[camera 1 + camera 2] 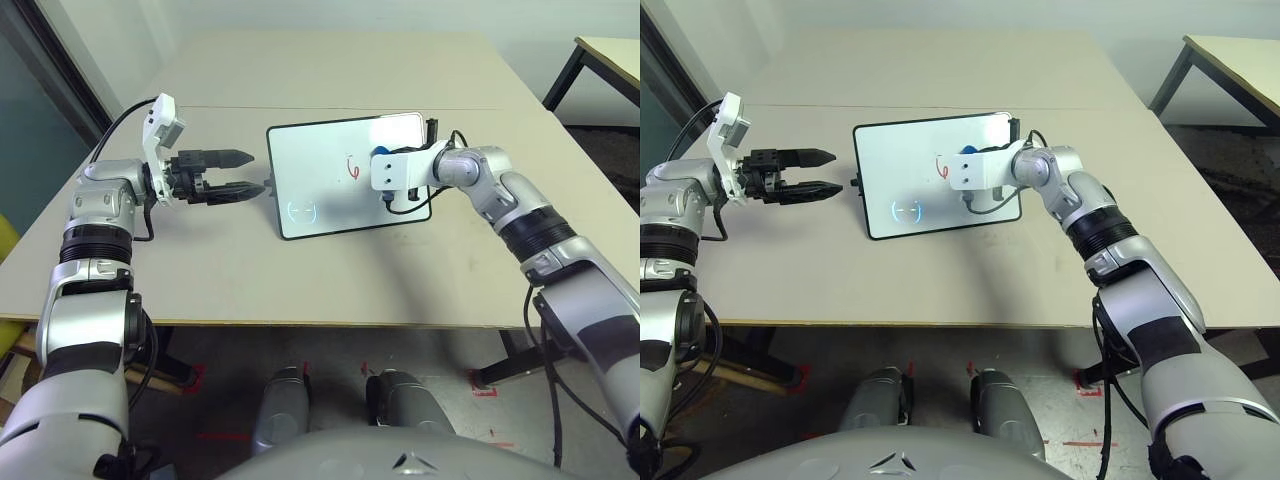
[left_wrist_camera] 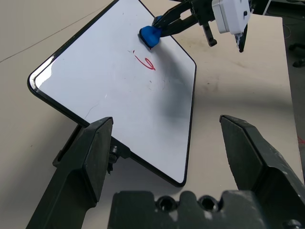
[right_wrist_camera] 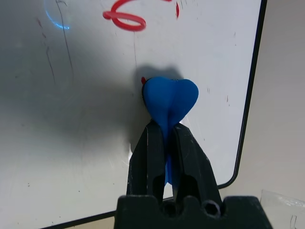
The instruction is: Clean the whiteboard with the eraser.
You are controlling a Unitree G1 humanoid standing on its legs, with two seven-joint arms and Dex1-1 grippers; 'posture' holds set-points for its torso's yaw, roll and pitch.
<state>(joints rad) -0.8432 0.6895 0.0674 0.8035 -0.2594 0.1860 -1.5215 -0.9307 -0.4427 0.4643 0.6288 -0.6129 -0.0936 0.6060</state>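
Right wrist view: I'm pressing the eraser (image 3: 169, 98), pinched in my right end effector (image 3: 164, 138), flat toward the red scribble (image 3: 125, 18) on the whiteboard (image 3: 71, 143); left end effector (image 1: 225, 172) gaping empty.

From my head cameras I can't see the eraser (image 3: 170, 98) properly; the right wrist's white camera housing (image 1: 392, 168) covers it and the part of the whiteboard (image 1: 320, 165) beneath. The right gripper (image 3: 164, 136) hides the eraser's lower half in its own wrist view, and a small red mark beside the eraser there is mostly covered. That view cuts the whiteboard off at the top and left. The board's stand is behind it; from the left wrist I catch only a small bit of hardware under its near edge, possibly a hinge. The faint blue circle (image 1: 301, 212) is too small to read. A second table (image 1: 610, 60) is cut off at the frame's edge.
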